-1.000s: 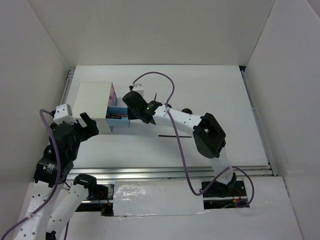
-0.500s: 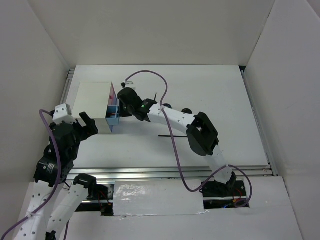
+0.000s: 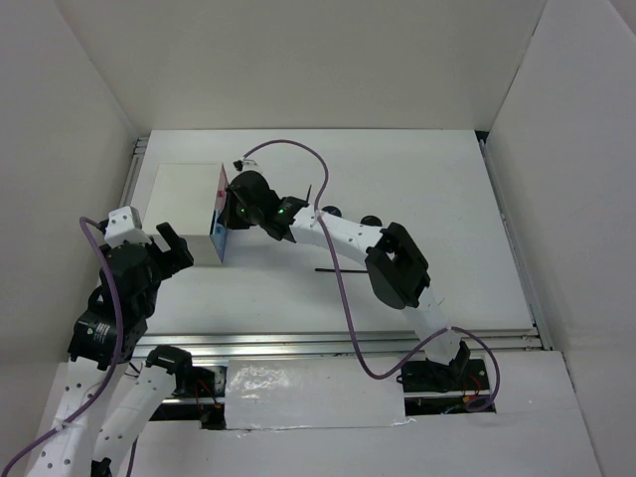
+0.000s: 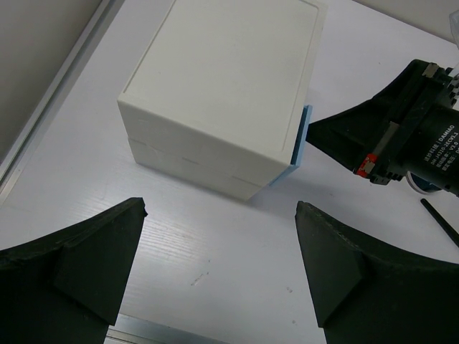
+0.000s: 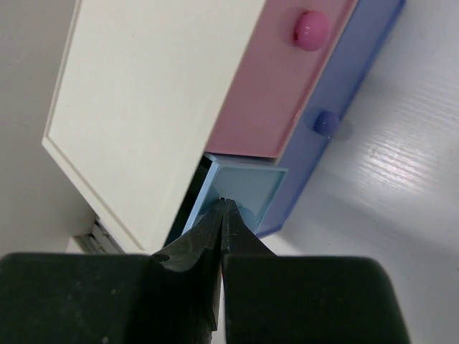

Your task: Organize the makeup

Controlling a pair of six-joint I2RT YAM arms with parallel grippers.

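Black pencil [image 3: 343,268] left out as the blue drawer [image 5: 337,107] goes in.
It lies on the table [image 3: 447,199], well apart from the white box [image 4: 222,79]. A second ago the drawer stood open with dark items inside. Now the right gripper [image 5: 224,215], fingers clenched together on nothing, has pushed it nearly flush beside the pink drawer [image 5: 272,86]. The left gripper [image 4: 219,244] hangs spread wide beside the box. Stowing the stray pencil likely means reopening a drawer.

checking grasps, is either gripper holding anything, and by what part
Nothing is held. The left gripper is open and empty; the right gripper is shut, its tips at the blue drawer.
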